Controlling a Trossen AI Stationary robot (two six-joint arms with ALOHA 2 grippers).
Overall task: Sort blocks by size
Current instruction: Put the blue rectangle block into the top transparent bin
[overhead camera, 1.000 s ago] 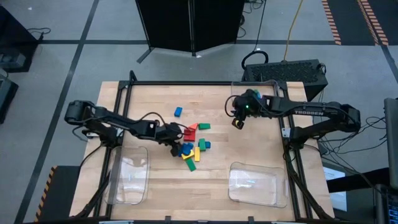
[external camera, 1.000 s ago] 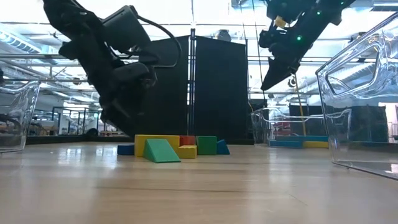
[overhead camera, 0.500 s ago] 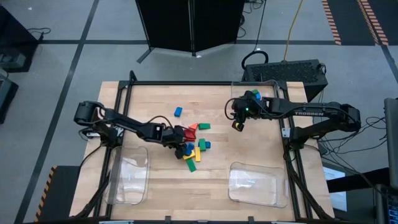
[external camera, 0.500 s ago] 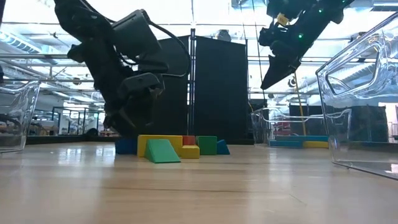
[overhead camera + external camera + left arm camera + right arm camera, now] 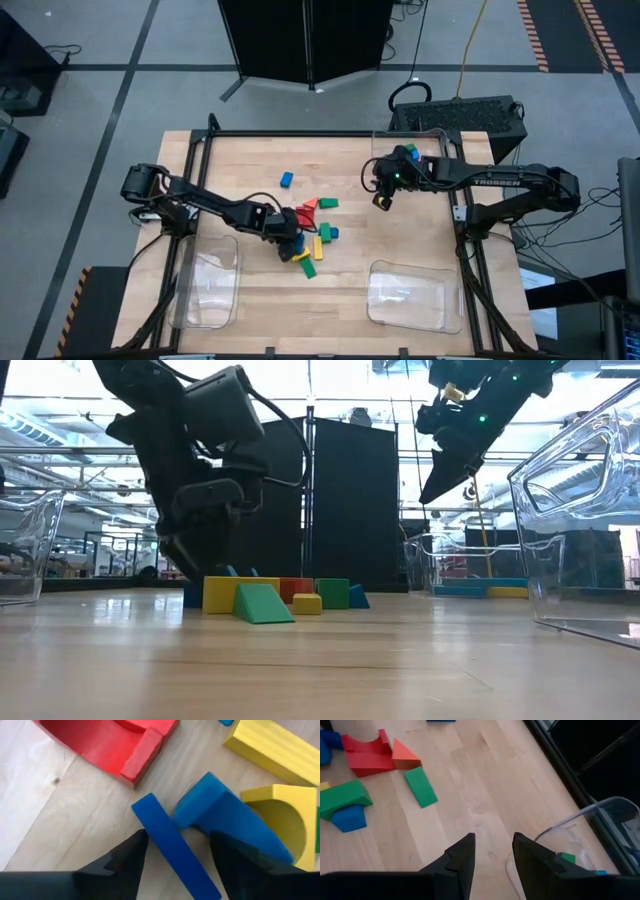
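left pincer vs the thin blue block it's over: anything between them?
Nothing visible. In the left wrist view the left pincer is open with the thin flat blue block lying between its fingers. A thicker blue wedge-shaped block touches that block on one side, crowding one finger. The right pincer hangs clear over bare table.

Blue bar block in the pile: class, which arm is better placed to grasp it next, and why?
Left. The left tool is open and straddles the blue bar block in the pile. The right tool hangs open above bare table, away from the pile.
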